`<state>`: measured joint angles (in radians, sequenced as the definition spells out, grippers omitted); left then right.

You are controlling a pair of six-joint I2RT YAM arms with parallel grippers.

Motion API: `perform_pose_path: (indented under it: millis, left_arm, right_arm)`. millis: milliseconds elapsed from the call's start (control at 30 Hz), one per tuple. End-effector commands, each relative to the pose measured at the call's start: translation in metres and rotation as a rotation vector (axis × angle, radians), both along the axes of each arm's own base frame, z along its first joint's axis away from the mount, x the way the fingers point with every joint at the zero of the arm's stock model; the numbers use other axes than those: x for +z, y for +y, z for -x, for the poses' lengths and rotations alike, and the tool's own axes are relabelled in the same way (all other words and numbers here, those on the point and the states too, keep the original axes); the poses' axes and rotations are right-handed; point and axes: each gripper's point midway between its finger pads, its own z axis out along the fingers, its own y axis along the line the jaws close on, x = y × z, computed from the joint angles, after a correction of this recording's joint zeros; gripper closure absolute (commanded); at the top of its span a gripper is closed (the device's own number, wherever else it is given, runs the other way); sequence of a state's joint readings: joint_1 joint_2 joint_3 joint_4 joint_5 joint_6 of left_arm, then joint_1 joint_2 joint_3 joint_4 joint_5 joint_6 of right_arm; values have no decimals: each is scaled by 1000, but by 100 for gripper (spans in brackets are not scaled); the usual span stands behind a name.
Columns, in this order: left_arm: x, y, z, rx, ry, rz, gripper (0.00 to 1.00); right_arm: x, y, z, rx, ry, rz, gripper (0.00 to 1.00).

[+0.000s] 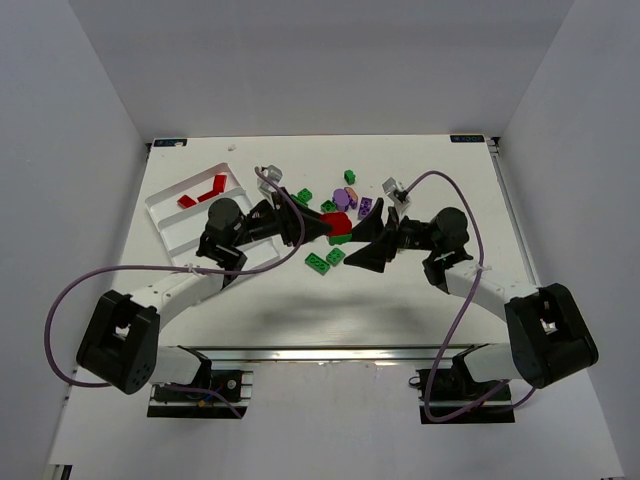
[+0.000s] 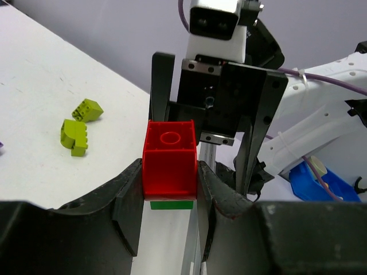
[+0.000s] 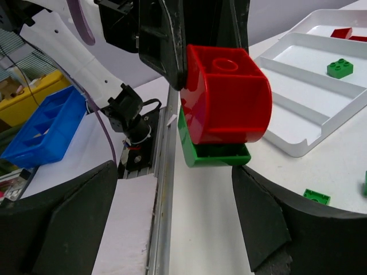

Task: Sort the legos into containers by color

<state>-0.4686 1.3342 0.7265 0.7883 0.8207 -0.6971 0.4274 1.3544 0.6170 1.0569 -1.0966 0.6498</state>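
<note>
red brick w/ a green plate stuck under it, looks lifted off the table, mid-scene, right of the white tray. left pincer pinching the red brick by its sides. right pincer spread wide, facing it, no contact. we judge the step is splitting the pair. best to close the r. pincer on the green plate only, low, then peel away while l. grips firm. other legos lie loose beyond.
</note>
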Motion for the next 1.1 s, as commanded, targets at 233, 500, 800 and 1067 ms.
perform_pose_path:
  millis: [233, 500, 800, 1067]
  left_arm:
    - [1, -8, 13, -52, -28, -1, 100]
    - [5, -11, 20, -76, -42, 5, 100]
    - [8, -9, 21, -71, -55, 8, 100]
    - [4, -13, 22, -85, -42, 3, 100]
  right_arm:
    - [26, -3, 0, -65, -102, -113, 24]
    - [20, 0, -12, -101, -71, -80, 25]
    - [14, 3, -21, -115, -34, -37, 29]
    - [19, 1, -13, -93, -62, -68, 42]
